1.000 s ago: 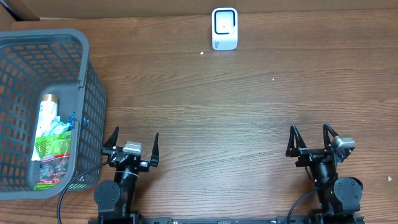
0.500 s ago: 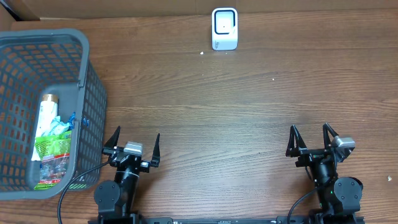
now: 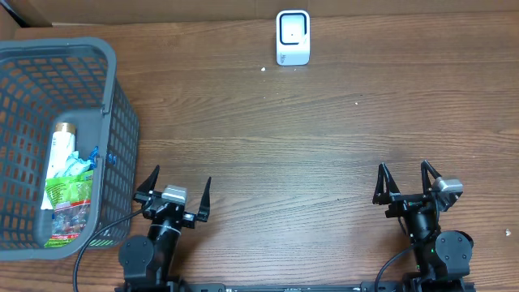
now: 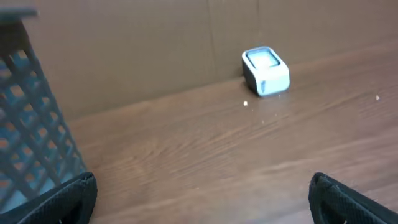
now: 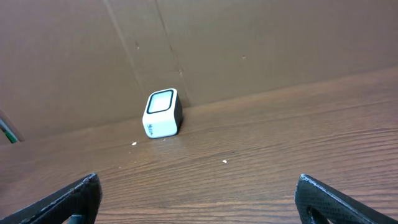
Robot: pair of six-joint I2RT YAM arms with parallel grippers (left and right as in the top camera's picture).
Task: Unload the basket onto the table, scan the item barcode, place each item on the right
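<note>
The items to be scanned lie in a grey plastic basket (image 3: 122, 122) at the left edge of the counter (image 3: 284, 146). A white tube (image 3: 59, 154) with a gold cap lies along the basket floor, cap toward the far side. A green packet (image 3: 69, 191) lies just beside it on its near side, and more wrapped goods sit nearer again, too crumpled to name. None of these items is touched by either arm.

The barcode scanner (image 3: 293, 37), a small white box with a dark-framed window, stands at the far middle of the counter, well apart from the basket. It sits close to a brown cardboard wall (image 5: 249, 43). A small white speck (image 3: 263, 69) lies on the wood near its left side.

The left end effector (image 3: 182, 177) is at the near edge, just right of the basket's near corner, its fingers spread wide with nothing between them. The right end effector (image 3: 403, 174) is at the near right, likewise wide open and empty.
</note>
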